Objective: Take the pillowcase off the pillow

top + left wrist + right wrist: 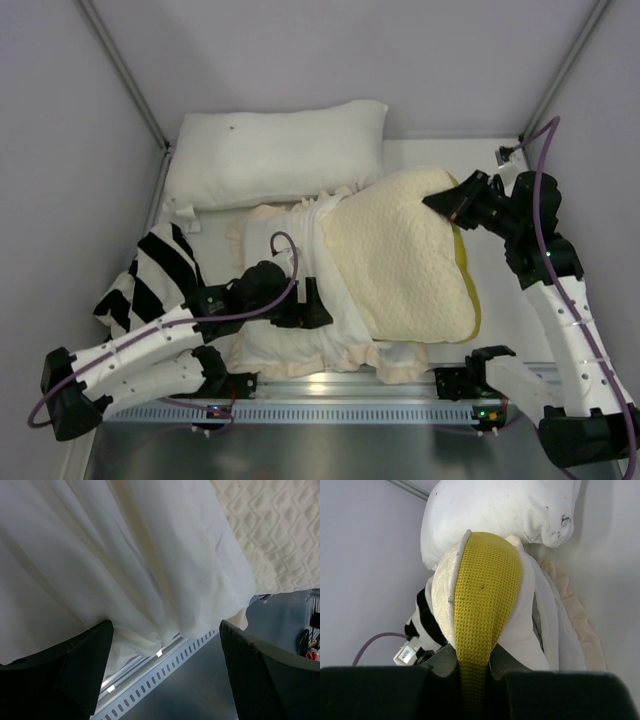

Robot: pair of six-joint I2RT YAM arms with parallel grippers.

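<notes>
The quilted cream pillow (pixel 400 262) lies across the table's middle, its olive-yellow edge (pixel 464 262) facing right. Its left part sits inside the pillowcase (pixel 300 335), which shows its white inner side and cream ruffled border (pixel 402 362); no dark gray face shows. My right gripper (pixel 447 205) is shut on the pillow's far right corner, pinching the yellow edge (pixel 480 580) between its jaws (pixel 472 666). My left gripper (pixel 312 305) hovers over the bunched pillowcase, jaws wide open (pixel 165 626), with the white cloth (pixel 125 560) just beyond its fingertips (pixel 82 655) and the pillow (pixel 275 525) further off.
A plain smooth white pillow (pixel 275 150) lies at the back, also in the right wrist view (pixel 505 510). A black-and-white striped cloth (pixel 150 278) lies at the left. A slotted metal rail (pixel 350 388) runs along the near edge. Grey walls stand on both sides.
</notes>
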